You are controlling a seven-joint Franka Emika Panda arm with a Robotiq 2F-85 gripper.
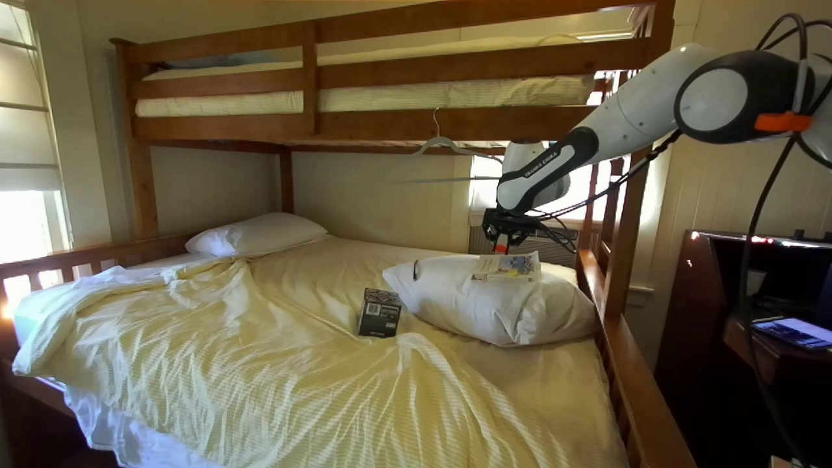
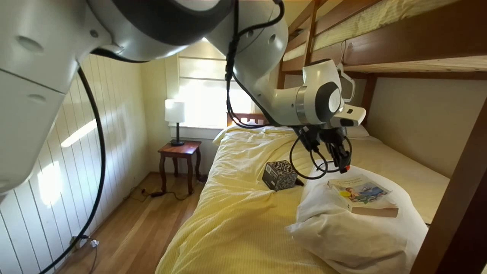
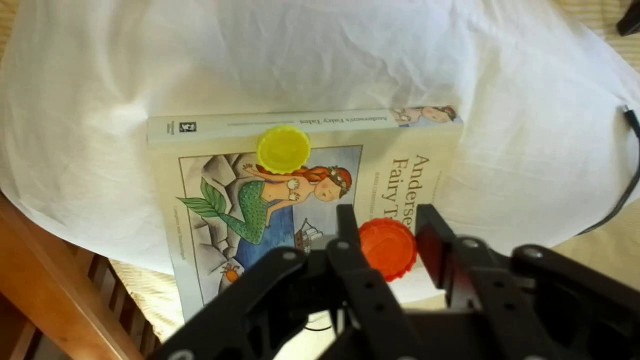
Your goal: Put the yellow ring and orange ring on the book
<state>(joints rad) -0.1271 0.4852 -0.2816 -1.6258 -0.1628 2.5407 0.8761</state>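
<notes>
The book (image 3: 420,142), with a mermaid cover, lies on a white pillow; it also shows in both exterior views (image 1: 489,265) (image 2: 374,209). The yellow ring (image 3: 283,149), a scalloped disc, rests on the book near its spine; it also shows in an exterior view (image 2: 344,194). My gripper (image 3: 386,227) is shut on the orange ring (image 3: 387,250), which sits between its fingertips. In both exterior views the orange ring (image 1: 500,249) (image 2: 345,168) hangs under the gripper, above the pillow by the book's edge, apart from the book.
The white pillow (image 2: 365,243) lies on the bed by the wooden rail (image 1: 643,390). A dark patterned box (image 1: 379,313) stands on the bed beside it. A black cable (image 3: 622,200) lies at the pillow's side. The upper bunk's beam (image 1: 455,123) and a hanger (image 1: 439,140) are above.
</notes>
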